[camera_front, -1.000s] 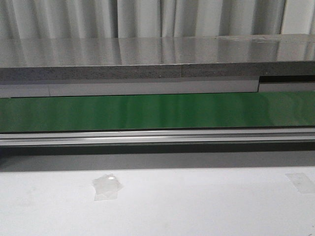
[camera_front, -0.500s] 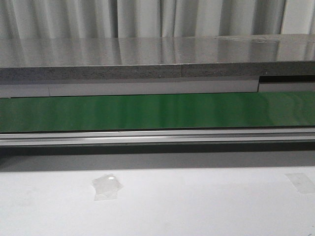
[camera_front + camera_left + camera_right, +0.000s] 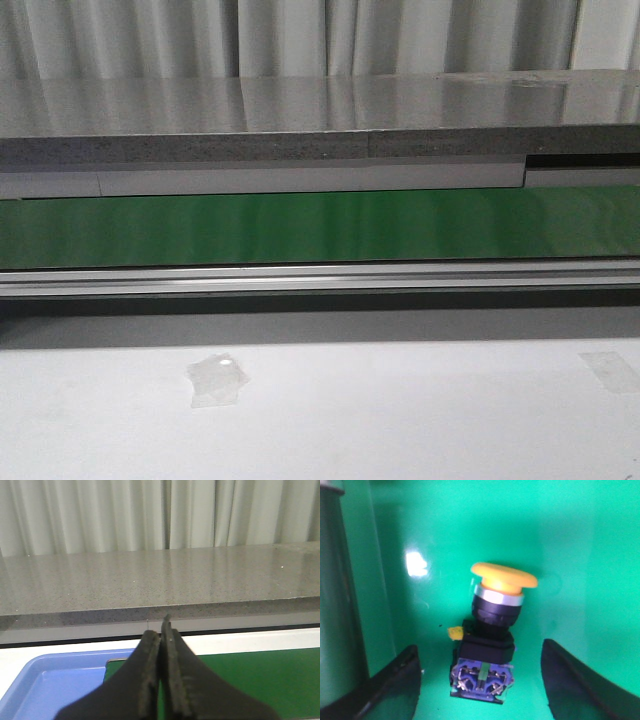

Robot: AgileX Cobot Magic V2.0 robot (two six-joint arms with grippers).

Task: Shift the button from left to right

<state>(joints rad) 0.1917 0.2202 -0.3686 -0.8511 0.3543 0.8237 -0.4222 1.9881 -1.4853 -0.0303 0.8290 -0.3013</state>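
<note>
Approaching the grasp: right gripper (image 3: pixel 480 680) jaws spread wide, empty, flanking the button (image 3: pixel 492 630) on the green belt (image 3: pixel 570 540); next, closing squarely on its black body; left gripper (image 3: pixel 161 680) pressed closed, empty.

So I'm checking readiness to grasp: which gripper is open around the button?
The right gripper: its fingers stand wide apart on either side of the yellow-headed button, not touching it. The left gripper is shut on nothing above a blue tray.
</note>
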